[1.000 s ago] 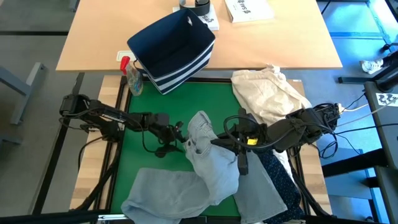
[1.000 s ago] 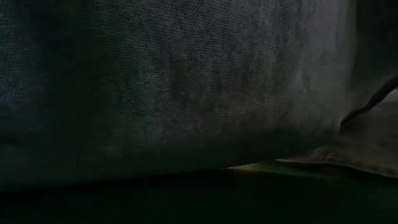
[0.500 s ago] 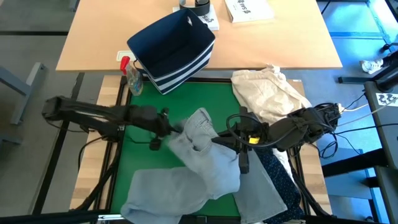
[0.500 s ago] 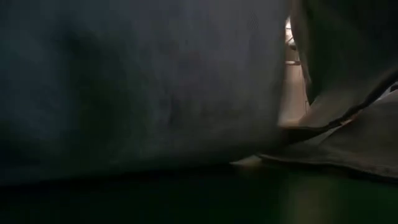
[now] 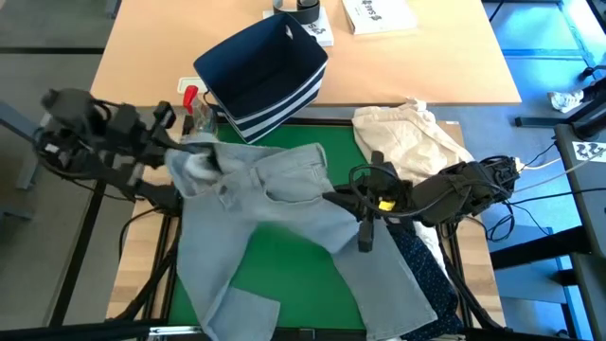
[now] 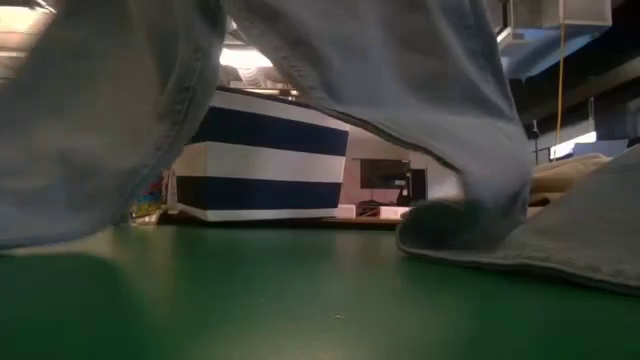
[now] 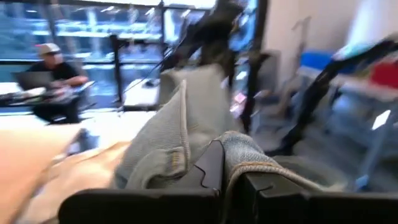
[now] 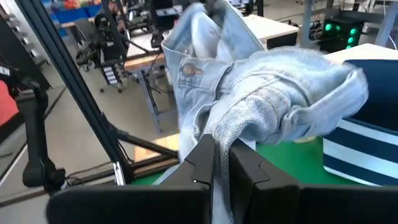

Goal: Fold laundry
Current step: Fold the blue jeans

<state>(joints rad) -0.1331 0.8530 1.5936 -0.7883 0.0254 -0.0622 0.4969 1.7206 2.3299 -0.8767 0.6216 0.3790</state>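
Jeans (image 5: 284, 204) stretched waistband-wise between both arms: left tool (image 5: 194, 163) and right tool (image 5: 365, 216) each clamped on denim.

grey jeans (image 5: 284, 204) stretched between left gripper (image 5: 194, 163), right gripper (image 5: 352, 201)

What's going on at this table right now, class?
Both arms hold the light grey jeans stretched above the green mat. The left gripper is shut on the waistband at the mat's far left corner; the right gripper is shut on the other side, near the middle. The legs trail toward the near edge. The striped navy bin stands behind.
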